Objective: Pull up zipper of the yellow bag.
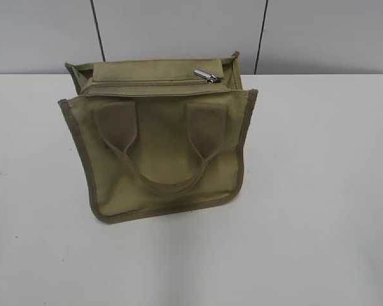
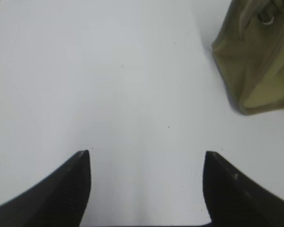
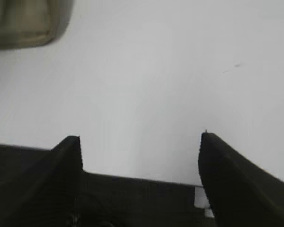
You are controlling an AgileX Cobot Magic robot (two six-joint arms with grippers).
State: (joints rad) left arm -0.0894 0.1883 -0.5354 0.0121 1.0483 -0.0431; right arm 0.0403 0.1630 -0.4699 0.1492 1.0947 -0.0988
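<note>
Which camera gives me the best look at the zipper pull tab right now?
The exterior view: the silver pull tab sits at the right end of the zipper on the yellow bag, unobstructed. The left wrist view catches only a bag corner with a small metal ring; the right wrist view shows a blurred bag edge, no tab.

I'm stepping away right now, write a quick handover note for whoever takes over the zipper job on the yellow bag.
Left gripper: open, empty, over bare table, bag at its upper right.
Right gripper: open, empty, bag at its upper left.
Yellow bag: stands mid-table, handles facing the exterior camera.
Zipper: runs along the top panel; silver pull tab sits at the right end in the exterior view.
Done: nothing, bag untouched.
Left: steady the bag, grip the tab, pull it along the zip line.
</note>
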